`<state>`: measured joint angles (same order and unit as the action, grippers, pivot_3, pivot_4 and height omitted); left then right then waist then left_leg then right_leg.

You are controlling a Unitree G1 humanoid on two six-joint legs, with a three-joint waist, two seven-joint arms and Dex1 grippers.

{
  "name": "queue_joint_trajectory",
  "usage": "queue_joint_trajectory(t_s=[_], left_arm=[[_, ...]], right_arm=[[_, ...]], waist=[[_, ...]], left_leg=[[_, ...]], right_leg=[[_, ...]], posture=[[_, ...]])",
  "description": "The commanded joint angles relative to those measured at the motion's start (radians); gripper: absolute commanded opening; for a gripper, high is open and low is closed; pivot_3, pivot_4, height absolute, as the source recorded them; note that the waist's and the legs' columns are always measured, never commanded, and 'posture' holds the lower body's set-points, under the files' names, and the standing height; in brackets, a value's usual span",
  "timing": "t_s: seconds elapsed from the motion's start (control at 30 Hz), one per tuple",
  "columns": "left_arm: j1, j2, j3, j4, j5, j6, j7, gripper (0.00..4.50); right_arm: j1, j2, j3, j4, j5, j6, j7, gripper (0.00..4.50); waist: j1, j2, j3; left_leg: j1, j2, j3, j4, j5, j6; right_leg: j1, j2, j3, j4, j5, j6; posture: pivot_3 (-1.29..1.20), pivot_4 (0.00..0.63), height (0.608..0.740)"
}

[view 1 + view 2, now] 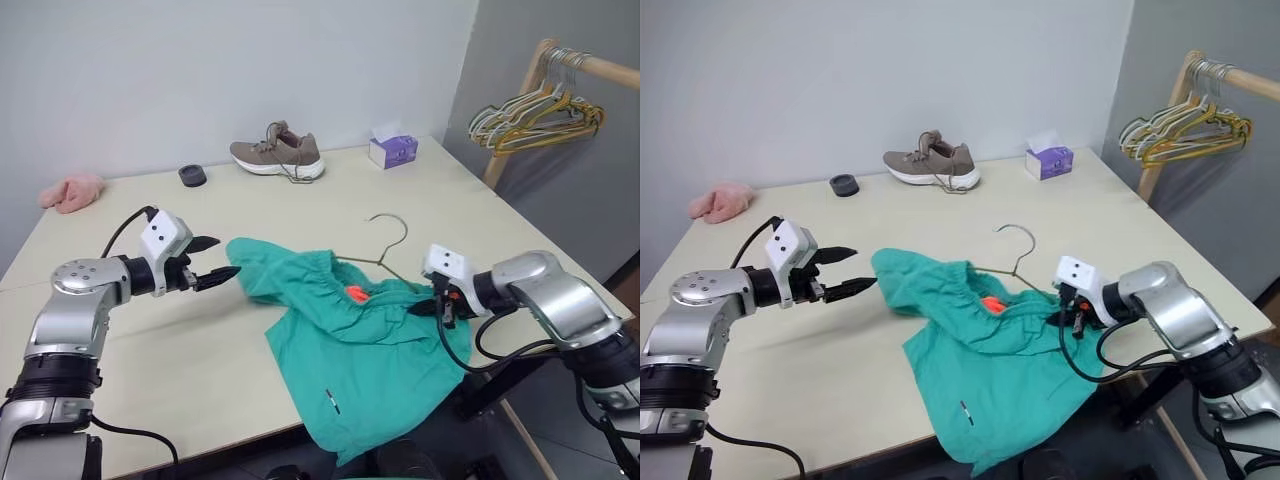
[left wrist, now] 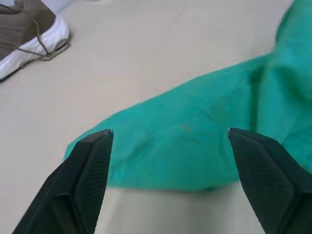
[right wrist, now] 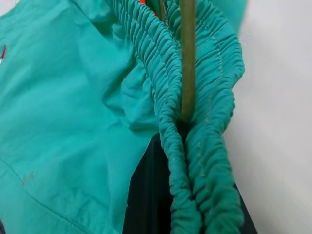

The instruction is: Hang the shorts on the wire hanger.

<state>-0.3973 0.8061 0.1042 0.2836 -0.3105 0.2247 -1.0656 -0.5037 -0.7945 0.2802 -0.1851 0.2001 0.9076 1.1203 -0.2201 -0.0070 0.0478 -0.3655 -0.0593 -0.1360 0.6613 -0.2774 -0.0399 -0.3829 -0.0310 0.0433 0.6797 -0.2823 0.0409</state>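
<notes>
Your shorts (image 1: 355, 345) lie bunched near the front edge of the desk (image 1: 150, 370), toward its right side, one leg spilling over that edge. The wire hanger (image 1: 385, 250) is already partly inside the waistband, with only its hook and a slanting shoulder showing toward the middle of the desk.

You look to be mid-threading: one side of the waistband is on the wire and the other end of the cloth lies loose. Next, you'll likely need to take that free left end and draw it over the hanger's other shoulder without dragging the wire out.

Your right gripper (image 1: 443, 308) is clamped on the gathered waistband, apparently with the wire pinched in. Your left gripper (image 1: 215, 262) stands wide, holding nothing, just beside the shorts' left tip.
</notes>
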Motion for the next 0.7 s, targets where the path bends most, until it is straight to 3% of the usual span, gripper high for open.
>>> queue_joint_trajectory(t_s=[0.03,0.23,0.37,0.4,0.47,0.7], left_arm=[[-0.014,-0.024,0.021,-0.137,-0.083,0.079,-0.011,3.97],[-0.033,-0.100,-0.060,-0.371,-0.254,0.319,-0.065,3.97],[-0.081,-0.148,-0.115,-0.431,-0.314,0.418,-0.073,3.97],[-0.098,-0.168,-0.130,-0.431,-0.316,0.429,-0.065,4.14],[-0.123,-0.200,-0.160,-0.434,-0.312,0.431,-0.061,4.48],[-0.234,-0.379,-0.303,-0.395,-0.163,0.276,0.009,4.48]], right_arm=[[0.055,-0.033,-0.113,-0.067,0.047,0.060,-0.051,0.00],[0.204,-0.018,-0.363,-0.149,0.116,0.235,-0.203,0.00],[0.255,0.007,-0.563,-0.136,0.134,0.364,-0.315,0.00],[0.268,0.011,-0.612,-0.134,0.134,0.395,-0.340,0.00],[0.293,0.015,-0.690,-0.132,0.136,0.440,-0.380,0.00],[0.345,-0.014,-0.923,-0.080,0.087,0.460,-0.532,0.00]], waist=[[0.002,-0.001,0.000],[-0.010,-0.001,0.000],[-0.032,-0.001,-0.001],[-0.036,-0.001,-0.001],[-0.044,0.000,-0.001],[-0.076,0.001,-0.002]], left_leg=[[0.000,0.000,0.000,0.000,0.000,0.000],[0.000,0.000,0.001,0.000,0.000,0.001],[0.001,-0.001,0.001,0.001,0.000,0.001],[0.002,0.000,0.001,0.001,0.000,0.001],[0.002,0.000,0.001,0.001,0.000,0.001],[0.002,-0.001,0.004,0.001,-0.001,0.002]], right_leg=[[0.000,0.000,0.000,0.000,0.000,0.000],[0.001,0.000,0.000,0.000,0.000,0.000],[0.003,0.000,0.000,0.000,0.000,0.000],[0.004,0.000,0.000,0.000,0.000,0.001],[0.004,0.000,0.000,0.000,0.000,0.001],[0.005,0.001,0.001,-0.002,0.000,0.001]], posture=[[-0.31,0.000,0.740],[-0.37,0.000,0.740],[-0.40,0.000,0.740],[-0.40,0.000,0.740],[-0.42,0.000,0.740],[-0.46,0.000,0.740]])
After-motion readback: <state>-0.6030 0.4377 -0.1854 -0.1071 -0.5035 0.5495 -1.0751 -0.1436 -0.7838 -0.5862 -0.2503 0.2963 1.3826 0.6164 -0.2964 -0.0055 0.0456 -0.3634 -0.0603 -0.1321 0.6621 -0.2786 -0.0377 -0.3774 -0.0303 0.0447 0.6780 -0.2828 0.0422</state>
